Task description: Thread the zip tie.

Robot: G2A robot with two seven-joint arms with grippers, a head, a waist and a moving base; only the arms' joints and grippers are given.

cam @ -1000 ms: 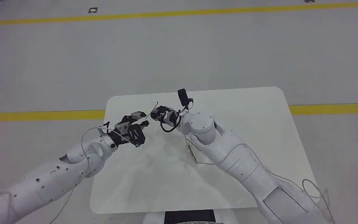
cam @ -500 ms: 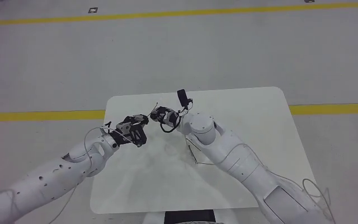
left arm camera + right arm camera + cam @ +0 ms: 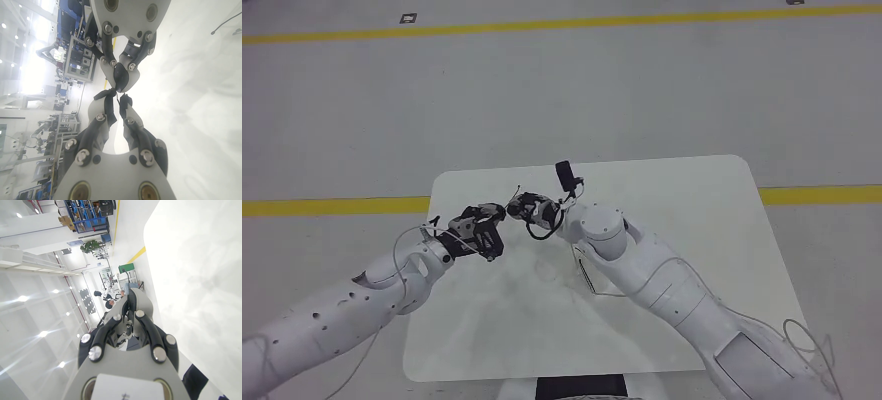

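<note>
Zip tie [image 3: 128, 279] clamped in closed right pincer [image 3: 130, 293] above surface [image 3: 692, 200] near far-left corner. Left pincer [image 3: 118, 98] tip to tip with it; cannot tell its grip.

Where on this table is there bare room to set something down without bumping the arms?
The widest bare patch is the table's near middle, between both arms. A smaller one lies on the right side, between the right arm and the right edge. Crowded: far left, where the left gripper and right gripper meet at the zip tie.
</note>
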